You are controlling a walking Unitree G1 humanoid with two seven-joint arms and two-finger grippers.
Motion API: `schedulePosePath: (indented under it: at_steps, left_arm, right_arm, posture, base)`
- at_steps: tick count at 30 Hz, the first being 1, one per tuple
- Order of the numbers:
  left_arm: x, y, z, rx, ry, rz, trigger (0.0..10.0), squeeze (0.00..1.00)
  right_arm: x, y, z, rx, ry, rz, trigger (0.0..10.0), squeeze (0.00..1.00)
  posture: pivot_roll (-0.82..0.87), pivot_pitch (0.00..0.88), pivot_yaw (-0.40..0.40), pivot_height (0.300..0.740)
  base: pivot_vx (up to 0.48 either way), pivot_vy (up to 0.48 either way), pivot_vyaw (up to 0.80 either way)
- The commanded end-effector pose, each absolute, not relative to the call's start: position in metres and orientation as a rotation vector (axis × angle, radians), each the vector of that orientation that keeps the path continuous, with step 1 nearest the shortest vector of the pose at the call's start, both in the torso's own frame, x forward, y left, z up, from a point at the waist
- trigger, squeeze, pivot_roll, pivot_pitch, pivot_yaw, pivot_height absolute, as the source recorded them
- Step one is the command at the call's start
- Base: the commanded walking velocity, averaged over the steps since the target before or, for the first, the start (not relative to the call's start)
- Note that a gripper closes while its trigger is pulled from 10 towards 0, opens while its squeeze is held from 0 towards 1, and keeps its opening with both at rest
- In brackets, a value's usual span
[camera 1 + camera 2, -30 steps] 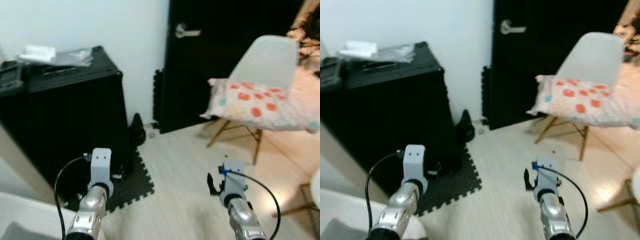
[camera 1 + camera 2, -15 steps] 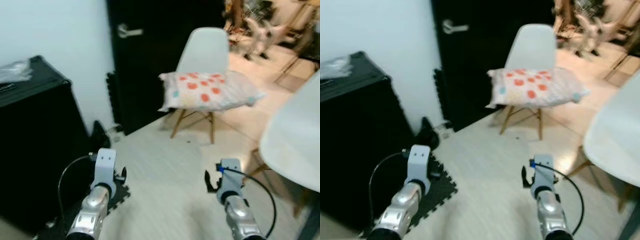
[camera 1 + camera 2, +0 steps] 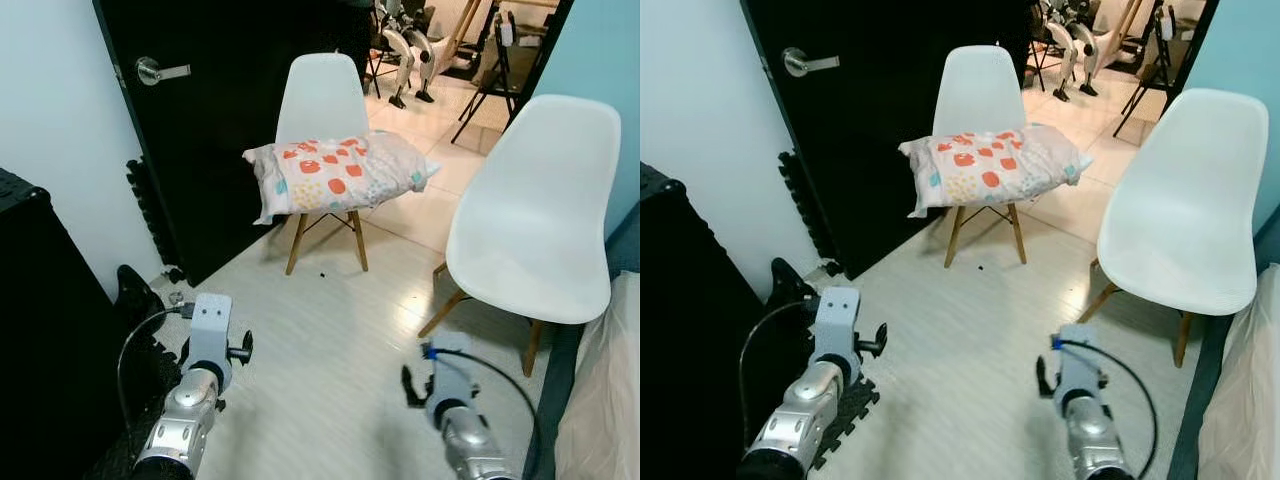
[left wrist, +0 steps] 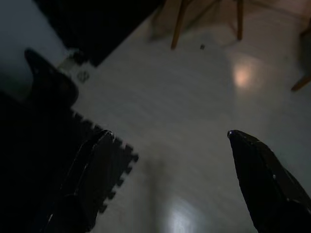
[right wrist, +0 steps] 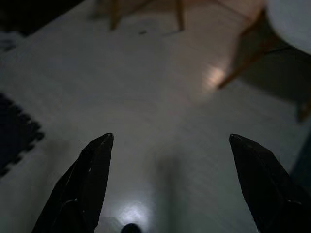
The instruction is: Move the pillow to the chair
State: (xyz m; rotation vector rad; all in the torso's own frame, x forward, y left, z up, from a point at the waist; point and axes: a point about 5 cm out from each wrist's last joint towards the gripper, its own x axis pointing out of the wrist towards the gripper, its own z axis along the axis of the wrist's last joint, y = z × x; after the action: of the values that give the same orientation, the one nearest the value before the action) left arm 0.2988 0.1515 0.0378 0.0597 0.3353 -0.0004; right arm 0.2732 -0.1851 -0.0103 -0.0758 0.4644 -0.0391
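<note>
Pillow (image 3: 335,176): white, with red and teal spots; lies across the seat of the far chair (image 3: 320,95), which stands before the black door (image 3: 230,110). Long axis runs side to side as the robot faces it, both ends overhanging the seat.

Second chair (image 3: 535,215): white shell, wooden legs, nearer the robot and to its right; seat bare. Judged the likely destination, though the task sentence does not say which chair is meant.

Left gripper (image 4: 170,160): held low over the pale floor (image 3: 320,340), near the edge of the dark foam mat (image 4: 104,160); fingers spread wide, nothing between them.

Right gripper (image 5: 170,165): held low over the floor, just short of the second chair's legs; fingers spread wide, nothing held.

Governing relation: the pillow lies ahead of and above both grippers, well apart from each, roughly centred between the arms. Neither arm is clearly nearer. With the long axis crosswise, a two-handed take, one gripper per end, looks suitable once the robot closes in.
</note>
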Motion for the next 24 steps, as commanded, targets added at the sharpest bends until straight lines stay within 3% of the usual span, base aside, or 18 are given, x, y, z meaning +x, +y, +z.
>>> schedulePosePath:
  at_steps: [1, 6, 15, 24]
  left_arm:
    - [0.3, 0.155, 0.036, 0.065, 0.354, 0.014, 10.0, 0.0]
    - [0.304, 0.157, 0.037, 0.07, 0.357, 0.032, 10.0, 0.0]
    - [0.309, 0.158, 0.04, 0.044, 0.342, 0.048, 10.0, 0.0]
    - [0.313, 0.159, 0.043, 0.041, 0.328, 0.055, 10.0, 0.0]
  right_arm:
    - [0.272, -0.187, -0.012, -0.087, 0.482, -0.047, 10.0, 0.0]
    - [0.274, -0.182, -0.011, -0.056, 0.484, -0.037, 10.0, 0.0]
    - [0.274, -0.187, -0.011, -0.029, 0.488, -0.092, 10.0, 0.0]
    - [0.279, -0.185, -0.006, -0.052, 0.447, -0.066, 10.0, 0.0]
  posture:
    - [0.03, 0.062, 0.018, 0.74]
    - [0.02, 0.048, 0.019, 0.74]
    - [0.0, 0.042, 0.035, 0.74]
    - [0.01, 0.043, 0.038, 0.74]
  base:
    - [0.0, 0.0, 0.0]
    - [0.0, 0.0, 0.0]
    - [0.0, 0.0, -0.8]
    - [0.0, 0.0, 0.0]
